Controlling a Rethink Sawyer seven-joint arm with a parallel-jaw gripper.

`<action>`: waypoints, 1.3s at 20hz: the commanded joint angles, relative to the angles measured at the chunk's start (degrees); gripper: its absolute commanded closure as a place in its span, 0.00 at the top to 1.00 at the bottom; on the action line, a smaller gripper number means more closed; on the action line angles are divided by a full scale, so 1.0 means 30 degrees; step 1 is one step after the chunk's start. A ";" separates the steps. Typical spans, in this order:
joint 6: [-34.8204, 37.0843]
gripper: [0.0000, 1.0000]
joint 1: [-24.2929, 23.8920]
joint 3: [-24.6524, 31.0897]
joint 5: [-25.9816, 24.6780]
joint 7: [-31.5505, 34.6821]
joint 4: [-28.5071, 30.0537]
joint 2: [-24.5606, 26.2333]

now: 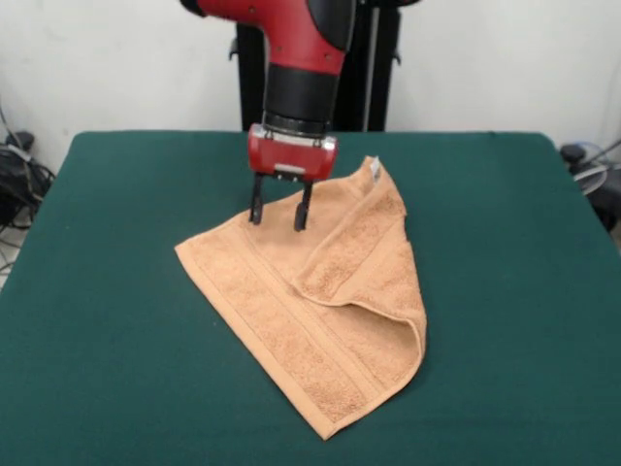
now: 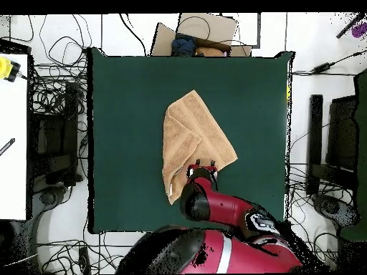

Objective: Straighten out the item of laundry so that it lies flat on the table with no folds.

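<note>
Orange-tan towel (image 1: 310,306) spread near the middle of the green table (image 1: 116,320), folded over along one side, with a raised crease running down toward the near corner. Small white tag (image 1: 375,170) at the far corner. Gripper (image 1: 280,216) hanging from the red and black arm (image 1: 303,58) over the towel's far edge, fingers (image 1: 256,206) apart, tips at or just above the cloth, apparently pinching nothing. Same placement seen from overhead: towel (image 2: 192,140), gripper (image 2: 204,164).

Rough terry towel (image 1: 320,291) on a matt, cloth-like table (image 1: 116,291).
</note>
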 commanded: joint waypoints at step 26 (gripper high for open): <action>0.5063 1.00 0.2969 0.3121 0.3293 0.4910 0.1088 -0.3536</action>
